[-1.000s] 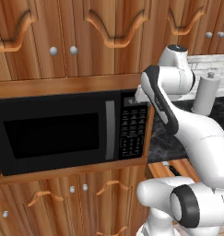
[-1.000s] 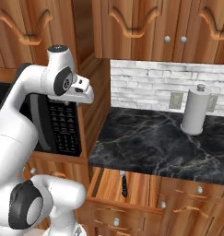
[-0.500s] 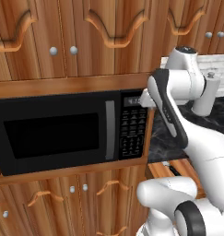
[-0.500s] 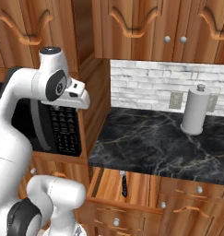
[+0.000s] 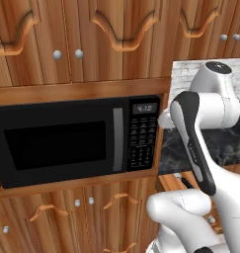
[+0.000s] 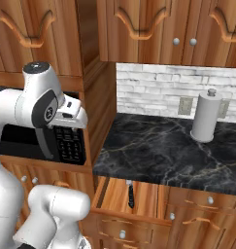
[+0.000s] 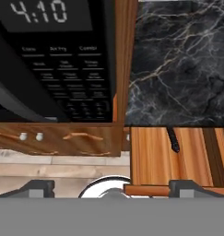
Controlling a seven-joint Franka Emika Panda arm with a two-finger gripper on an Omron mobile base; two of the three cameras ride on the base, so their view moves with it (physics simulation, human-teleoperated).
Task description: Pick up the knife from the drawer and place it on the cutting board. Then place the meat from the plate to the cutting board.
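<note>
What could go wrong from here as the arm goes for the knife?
The knife lies partly under the counter lip, with just its handle showing in the open drawer, so a straight descent may hit the edge. The gripper sits high beside the microwave, risking a knock on the swing down.
</note>
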